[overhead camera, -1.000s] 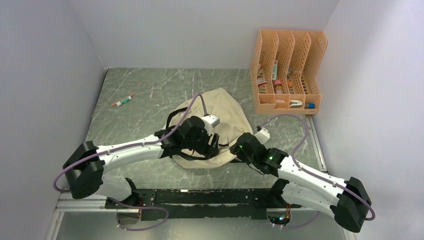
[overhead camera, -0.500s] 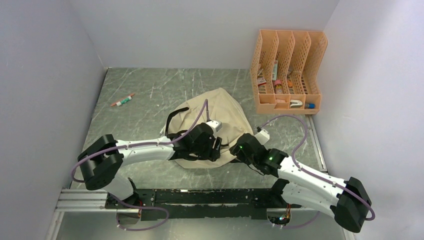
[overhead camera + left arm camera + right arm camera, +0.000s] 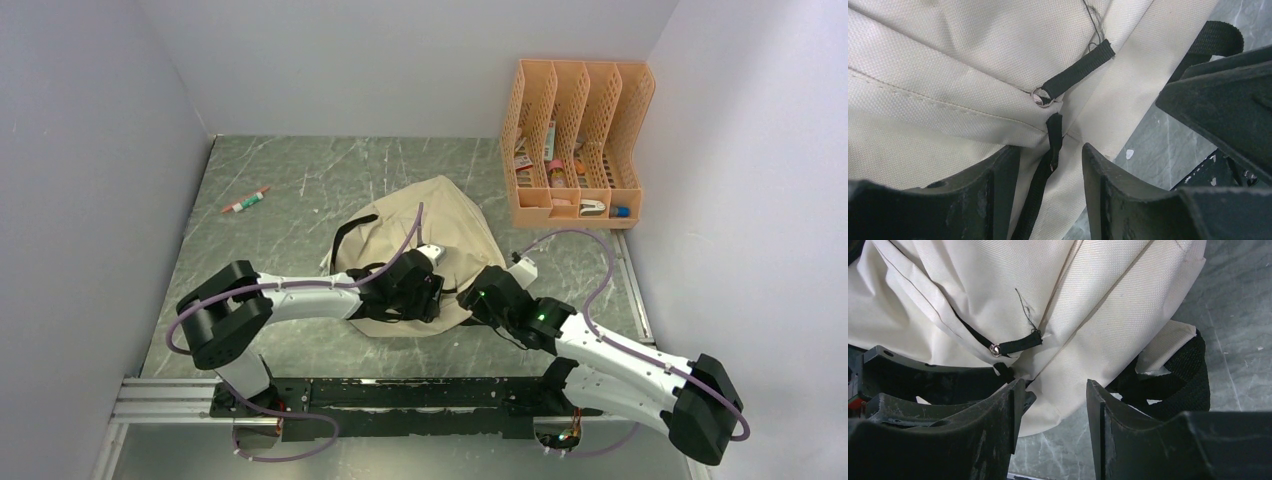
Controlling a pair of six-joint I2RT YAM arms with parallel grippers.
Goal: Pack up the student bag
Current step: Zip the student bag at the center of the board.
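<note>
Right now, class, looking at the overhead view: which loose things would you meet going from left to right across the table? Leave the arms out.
marker pen → student bag → orange file organizer

The student bag point(image 3: 455, 210) at mid-frame is plain cream woven fabric, with black straps point(image 3: 355, 226) at its left edge. In the left wrist view it carries a black zipper pull point(image 3: 1078, 74) on a silvery ring point(image 3: 1041, 98). The tabletop point(image 3: 290, 175) is dark grey-green, marbled and streaked with pale scratches. At upper right the file organizer point(image 3: 637, 130) is peach-orange, perforated in a regular grid. At upper left a pen point(image 3: 246, 200) is white with red and green marks. The left arm point(image 3: 300, 293) and right arm point(image 3: 620, 358) are white with black joints and mauve cables point(image 3: 590, 240). The left pincer point(image 3: 1050, 155) and right pincer point(image 3: 1050, 390) are matt black, scuffed grey.
</note>
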